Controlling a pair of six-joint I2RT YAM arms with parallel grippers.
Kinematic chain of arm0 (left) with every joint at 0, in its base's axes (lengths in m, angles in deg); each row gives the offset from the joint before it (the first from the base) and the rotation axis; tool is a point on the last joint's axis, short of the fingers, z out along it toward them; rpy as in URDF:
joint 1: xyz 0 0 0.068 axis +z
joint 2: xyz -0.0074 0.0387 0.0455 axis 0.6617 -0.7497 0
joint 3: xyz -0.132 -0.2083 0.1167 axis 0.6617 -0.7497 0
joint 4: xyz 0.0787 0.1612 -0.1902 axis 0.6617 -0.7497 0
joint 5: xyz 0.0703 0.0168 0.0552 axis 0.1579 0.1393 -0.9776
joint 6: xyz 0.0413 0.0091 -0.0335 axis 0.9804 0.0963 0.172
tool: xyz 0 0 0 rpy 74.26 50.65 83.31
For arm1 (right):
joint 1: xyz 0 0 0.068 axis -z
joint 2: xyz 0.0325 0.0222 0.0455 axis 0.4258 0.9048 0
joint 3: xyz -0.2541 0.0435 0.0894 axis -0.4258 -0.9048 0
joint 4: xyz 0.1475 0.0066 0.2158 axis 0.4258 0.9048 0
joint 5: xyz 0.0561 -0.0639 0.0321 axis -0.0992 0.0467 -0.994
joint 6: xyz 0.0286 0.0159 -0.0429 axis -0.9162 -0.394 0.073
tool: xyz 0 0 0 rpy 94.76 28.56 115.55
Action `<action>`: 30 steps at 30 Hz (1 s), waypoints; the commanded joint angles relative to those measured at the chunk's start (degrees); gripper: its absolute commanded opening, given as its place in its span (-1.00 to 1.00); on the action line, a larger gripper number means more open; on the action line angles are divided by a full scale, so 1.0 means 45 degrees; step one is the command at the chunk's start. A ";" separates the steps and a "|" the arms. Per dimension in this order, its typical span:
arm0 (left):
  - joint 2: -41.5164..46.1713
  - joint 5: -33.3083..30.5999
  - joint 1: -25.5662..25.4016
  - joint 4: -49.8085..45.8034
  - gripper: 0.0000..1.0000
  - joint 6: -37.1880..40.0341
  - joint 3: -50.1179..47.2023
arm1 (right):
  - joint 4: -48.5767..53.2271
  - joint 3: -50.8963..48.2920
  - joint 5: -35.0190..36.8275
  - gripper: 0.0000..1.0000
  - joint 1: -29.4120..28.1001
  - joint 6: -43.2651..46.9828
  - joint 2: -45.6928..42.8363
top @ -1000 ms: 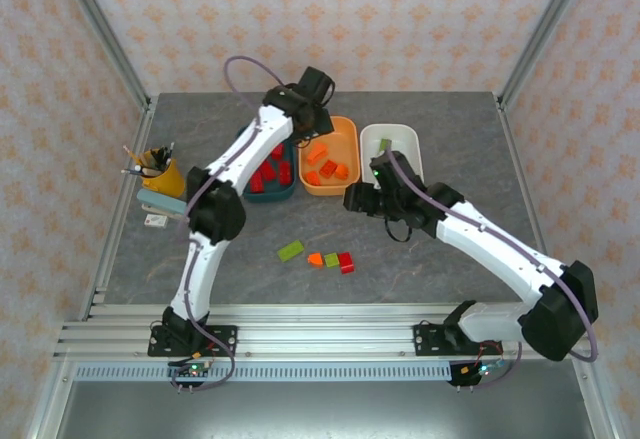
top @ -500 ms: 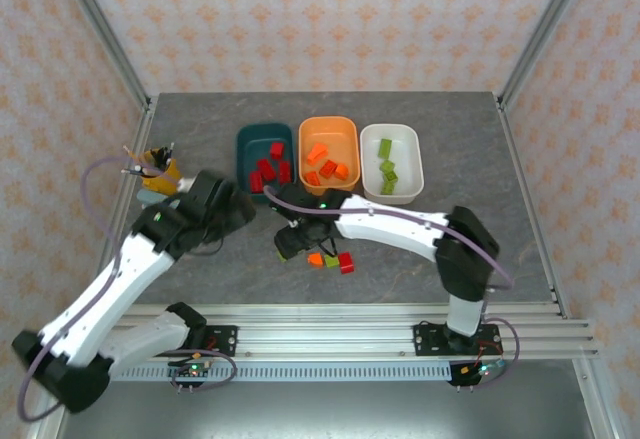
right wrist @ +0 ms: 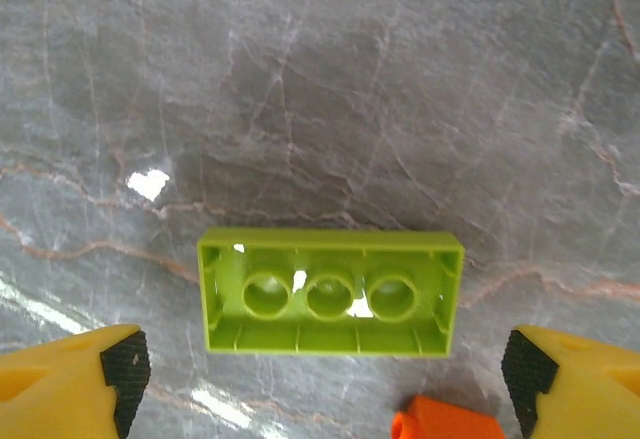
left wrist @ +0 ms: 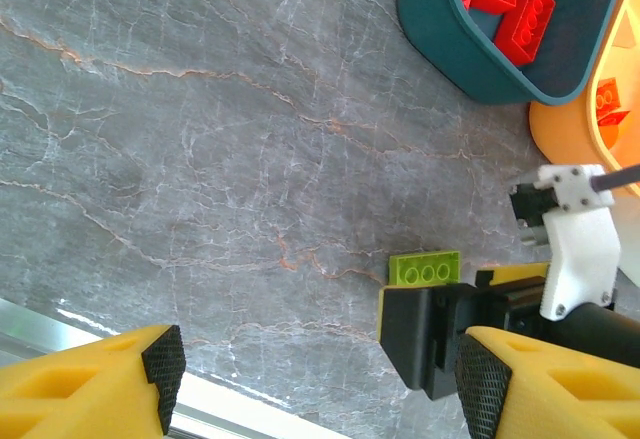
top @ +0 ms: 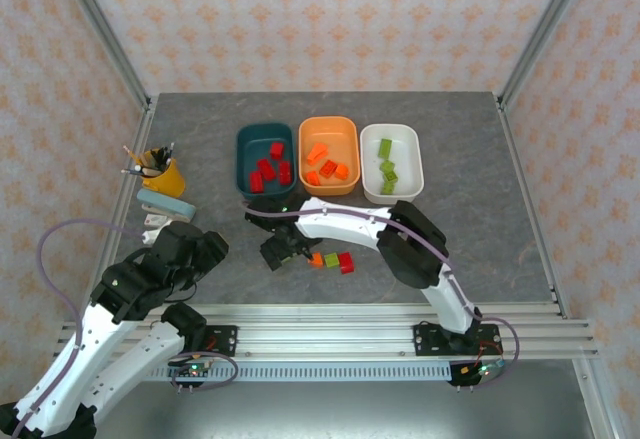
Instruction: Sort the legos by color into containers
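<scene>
Right gripper (right wrist: 325, 374) hangs wide open and empty over the lime green lego (right wrist: 330, 297), which lies underside-up on the table (right wrist: 300, 59). We should lower straight down, centre its short ends between the jaws, avoid the orange lego (right wrist: 440, 424) just beside it, then squeeze gently.

Lime-green brick (right wrist: 330, 299), frame centre; tabletop (right wrist: 400, 79) grey marbled (orange-veined); dark teal tub (top: 241, 154), orange tub (top: 328, 120), white tub (top: 405, 149).

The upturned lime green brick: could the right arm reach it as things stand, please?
Probably yes: the right end effector hangs open directly above the upturned lime green brick, fingers either side, nothing between.
</scene>
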 commanded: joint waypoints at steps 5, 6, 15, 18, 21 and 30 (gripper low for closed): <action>-0.0083 0.0216 -0.0045 0.0213 0.50 0.0190 0.0085 | 0.1034 0.0973 0.0785 0.58 0.0005 -0.0860 0.1061; -0.0083 0.0266 -0.0045 0.0289 0.50 0.0228 0.0075 | 0.1071 0.1033 0.0814 0.55 0.0013 -0.0939 0.1139; 0.0044 0.0494 -0.0037 0.0564 0.50 0.0143 -0.0188 | 0.1132 0.1098 0.0903 0.25 0.0197 -0.1197 0.1415; 0.0083 0.0513 -0.0055 0.0560 0.50 0.0159 -0.0237 | 0.1132 0.1117 0.0975 0.18 0.0222 -0.1183 0.1321; 0.0074 0.0690 -0.0048 0.0774 0.50 0.0234 -0.0339 | 0.1083 0.1098 0.1177 0.16 0.0227 -0.1213 0.0893; -0.1473 0.3040 -0.0270 0.4450 0.49 0.0943 -0.0670 | 0.1386 0.0030 0.2187 0.16 0.2118 -0.1465 -0.2794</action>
